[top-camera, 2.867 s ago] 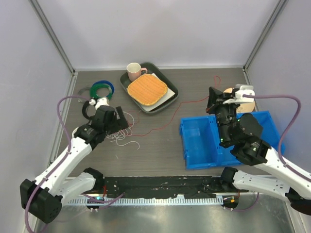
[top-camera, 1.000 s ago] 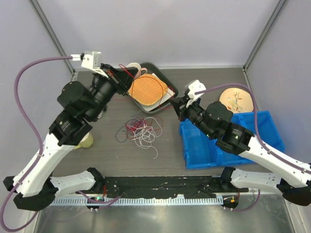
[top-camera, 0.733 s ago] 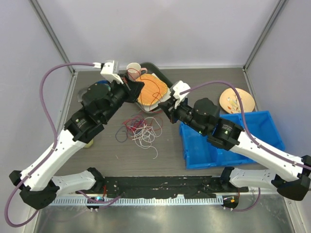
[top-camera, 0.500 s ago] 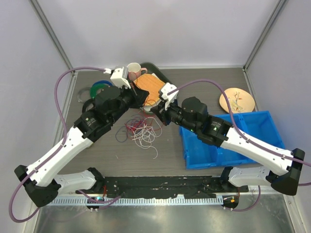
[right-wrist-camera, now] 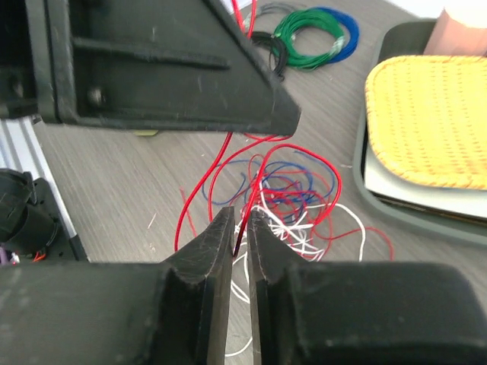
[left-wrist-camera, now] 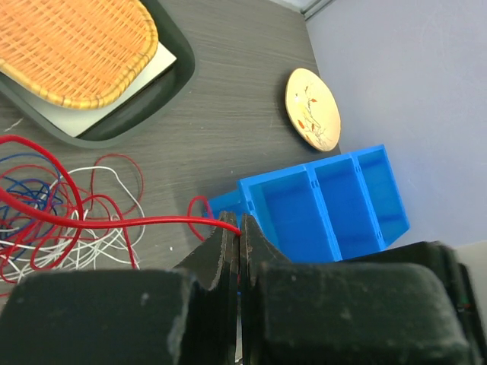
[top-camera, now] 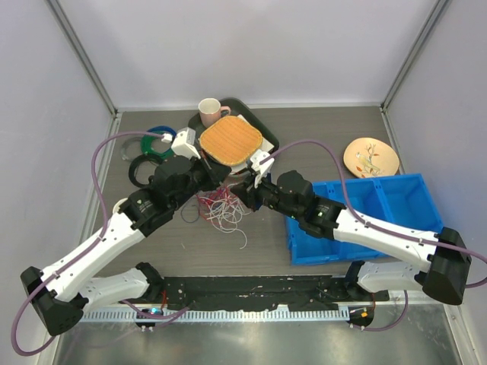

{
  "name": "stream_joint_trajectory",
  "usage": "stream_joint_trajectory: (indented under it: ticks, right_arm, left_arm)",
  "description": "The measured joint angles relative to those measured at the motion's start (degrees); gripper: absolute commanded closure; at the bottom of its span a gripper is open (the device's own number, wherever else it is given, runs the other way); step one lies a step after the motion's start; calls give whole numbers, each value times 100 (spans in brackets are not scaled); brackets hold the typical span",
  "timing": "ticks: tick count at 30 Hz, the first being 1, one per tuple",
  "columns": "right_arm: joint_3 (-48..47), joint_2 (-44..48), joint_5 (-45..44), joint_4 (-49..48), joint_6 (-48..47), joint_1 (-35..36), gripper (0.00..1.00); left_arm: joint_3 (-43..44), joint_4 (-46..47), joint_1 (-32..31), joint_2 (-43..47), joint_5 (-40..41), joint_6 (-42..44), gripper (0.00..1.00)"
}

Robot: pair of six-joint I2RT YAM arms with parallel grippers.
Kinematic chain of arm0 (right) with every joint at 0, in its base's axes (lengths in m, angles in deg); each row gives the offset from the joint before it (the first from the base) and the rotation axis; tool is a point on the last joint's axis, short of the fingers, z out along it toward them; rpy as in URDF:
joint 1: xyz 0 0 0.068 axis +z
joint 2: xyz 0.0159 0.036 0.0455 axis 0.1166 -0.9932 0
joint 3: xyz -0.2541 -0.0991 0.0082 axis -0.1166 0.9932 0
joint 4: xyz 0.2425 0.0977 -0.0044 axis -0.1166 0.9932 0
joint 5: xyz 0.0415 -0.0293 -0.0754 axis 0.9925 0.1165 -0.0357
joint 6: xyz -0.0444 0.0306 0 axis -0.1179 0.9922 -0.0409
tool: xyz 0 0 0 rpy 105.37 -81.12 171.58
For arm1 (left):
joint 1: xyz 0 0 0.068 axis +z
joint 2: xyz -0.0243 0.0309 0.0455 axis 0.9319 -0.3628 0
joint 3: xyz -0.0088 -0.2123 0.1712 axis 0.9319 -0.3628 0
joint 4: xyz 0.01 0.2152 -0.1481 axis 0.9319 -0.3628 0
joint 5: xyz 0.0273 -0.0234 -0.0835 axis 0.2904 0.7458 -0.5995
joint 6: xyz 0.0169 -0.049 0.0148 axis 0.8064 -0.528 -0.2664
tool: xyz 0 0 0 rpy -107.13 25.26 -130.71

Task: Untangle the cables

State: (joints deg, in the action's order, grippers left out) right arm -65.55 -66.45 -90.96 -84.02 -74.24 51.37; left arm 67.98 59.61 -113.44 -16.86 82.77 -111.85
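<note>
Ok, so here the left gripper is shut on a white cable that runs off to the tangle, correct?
Not quite. The strand pinched in the left gripper is a red cable, not a white one. The left wrist view shows the closed fingers clamped on it. The rest holds: that cable does run off to the tangle.

glossy plastic bin point(top-camera: 403, 204), woven mat point(top-camera: 230, 139) — matt wood-grain table point(top-camera: 319, 137).
</note>
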Motion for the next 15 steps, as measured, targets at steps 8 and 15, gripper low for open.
stream_joint_trajectory:
  ticks: [8, 15]
  right_arm:
    - [503, -7, 424, -708, 632, 0, 65]
    - [726, -2, 426, -1152, 1292, 0, 47]
  left_arm:
    - [-114, 7, 0, -4, 17, -363, 100]
    - [-216, 2, 0, -7, 85, -483, 100]
